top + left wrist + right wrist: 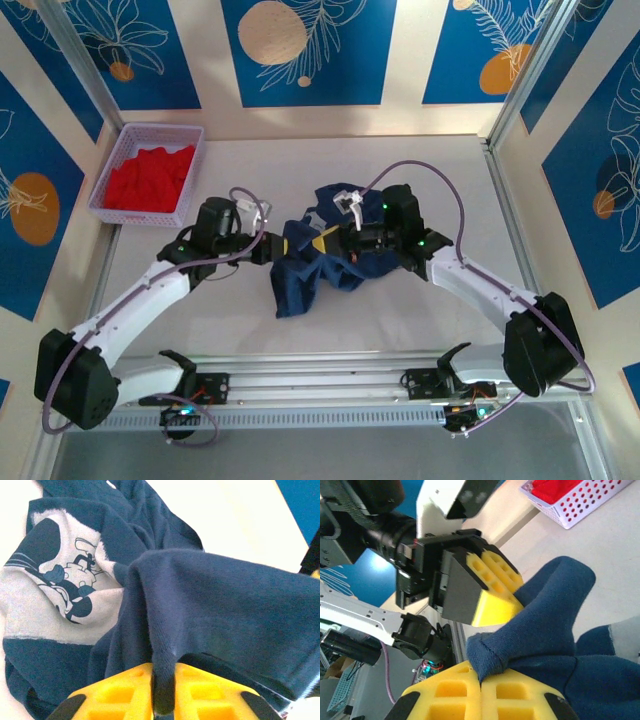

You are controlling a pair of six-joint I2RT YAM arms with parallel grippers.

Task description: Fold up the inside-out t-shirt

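A pale table (420, 180) carries the inside-out t-shirt (305, 270), navy blue and crumpled in a heap at its middle, between the two robot arms. The heap's long axis runs roughly from the far side toward the near edge, leaning a little left as it comes nearer. Collar and hem cannot be told apart, so which way it points is unclear. The left hand (162, 682) has its yellow pads pinching a raised ridge of the navy cloth. The right hand (480, 680), just beside it, is pressed together on another small fold of the same shirt. This looks like the opening-out step. To do it well, the hands would probably need to draw apart evenly and lift a little, so the cloth hangs free and flattens (both pinches look shallow, so a jerk could slip them). A small pale cartoon print patch (55, 595) lies crumpled behind the left hand's fold.
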